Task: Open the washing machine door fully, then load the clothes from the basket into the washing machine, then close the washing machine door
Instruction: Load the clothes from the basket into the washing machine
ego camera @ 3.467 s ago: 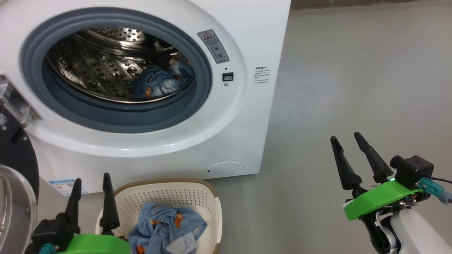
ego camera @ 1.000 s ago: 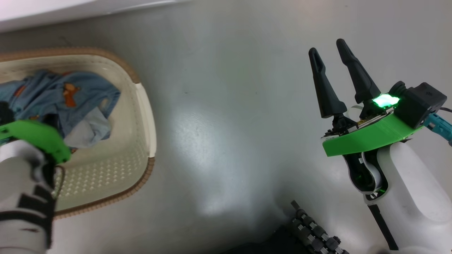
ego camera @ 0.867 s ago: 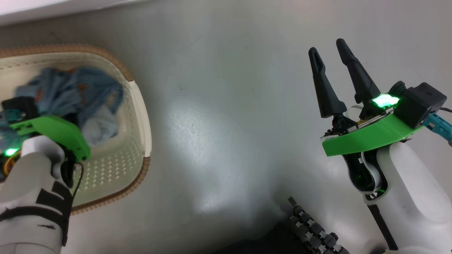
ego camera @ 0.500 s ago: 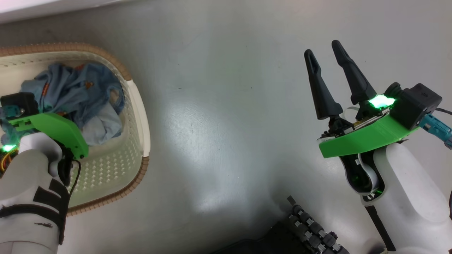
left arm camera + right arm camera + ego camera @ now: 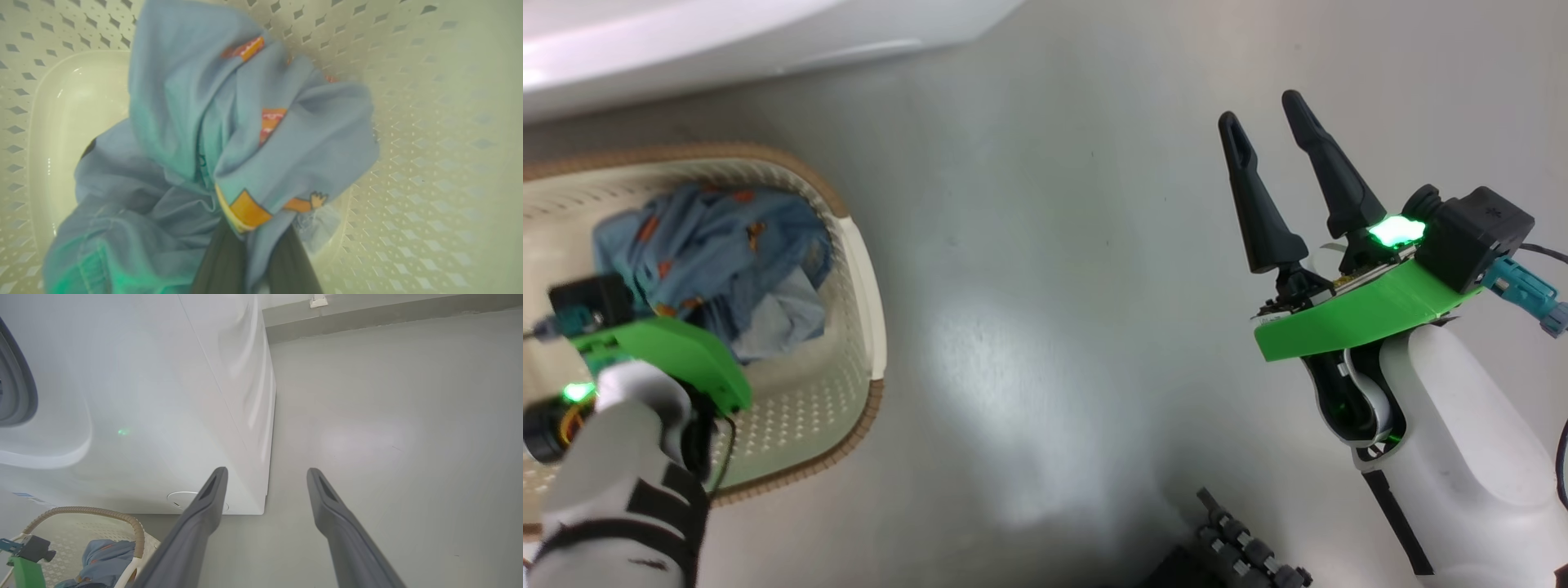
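The cream basket point(image 5: 859, 269) stands on the floor at the left, below the white washing machine point(image 5: 727, 33). Light blue clothes point(image 5: 711, 253) lie bunched inside it. My left gripper point(image 5: 255, 245) reaches down into the basket point(image 5: 429, 122) and is shut on a fold of the clothes point(image 5: 253, 122), which drape over its dark fingers point(image 5: 222, 265). My right gripper point(image 5: 1261, 111) hangs open over bare floor at the right, holding nothing. The right wrist view shows the right gripper point(image 5: 266, 471) pointing at the washing machine's point(image 5: 143, 396) lower corner. The washing machine door is out of view.
Grey floor point(image 5: 1045, 327) spreads between the basket and the right arm. A dark ribbed part of my base point(image 5: 1241, 547) sits at the bottom edge. The right wrist view catches the basket rim point(image 5: 102, 512), the clothes point(image 5: 106, 557) and a wall base point(image 5: 367, 314).
My left gripper has shut on the clothes, and its wrist has moved down into the basket. The head view has tipped slightly. The right gripper has moved lower.
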Available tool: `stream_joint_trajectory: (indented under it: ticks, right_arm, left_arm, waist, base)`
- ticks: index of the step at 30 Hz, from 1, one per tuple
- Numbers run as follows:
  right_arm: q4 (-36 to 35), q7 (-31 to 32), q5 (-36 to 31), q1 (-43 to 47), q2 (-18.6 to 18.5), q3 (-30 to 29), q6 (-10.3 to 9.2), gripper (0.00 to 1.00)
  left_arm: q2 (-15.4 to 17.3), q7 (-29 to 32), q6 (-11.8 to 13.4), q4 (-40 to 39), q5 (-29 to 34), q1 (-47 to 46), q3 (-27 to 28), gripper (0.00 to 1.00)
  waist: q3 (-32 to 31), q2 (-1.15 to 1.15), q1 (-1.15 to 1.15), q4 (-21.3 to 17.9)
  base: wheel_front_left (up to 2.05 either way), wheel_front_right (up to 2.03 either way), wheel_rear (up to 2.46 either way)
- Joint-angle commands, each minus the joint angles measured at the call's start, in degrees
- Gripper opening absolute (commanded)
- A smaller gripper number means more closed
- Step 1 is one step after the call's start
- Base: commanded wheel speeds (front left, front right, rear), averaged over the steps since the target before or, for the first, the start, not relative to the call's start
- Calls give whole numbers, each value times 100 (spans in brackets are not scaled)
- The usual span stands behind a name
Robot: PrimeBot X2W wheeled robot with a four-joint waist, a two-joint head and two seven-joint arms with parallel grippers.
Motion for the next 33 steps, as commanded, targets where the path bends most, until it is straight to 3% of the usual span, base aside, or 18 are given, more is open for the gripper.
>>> stream_joint_trajectory:
  ticks: [1,17,33]
  right_arm:
    - [-66,-46,22,222,-27,99,25,100]
    - [375,-46,126,576,-168,77,25,100]
    - [723,-46,245,1299,-345,109,25,100]
  left_arm:
    - [90,-130,-39,-30,-73,343,116,0]
    - [-238,-844,-284,-527,-144,1306,-190,0]
    - [-332,-859,-289,-3185,-356,3061,-176,0]
  waist:
    - [-407,0,0,136]
    - [-2093,0,0,644]
    - [-3753,0,0,1089]
  base:
    - [0,0,0]
    - [0,0,0]
    - [0,0,0]
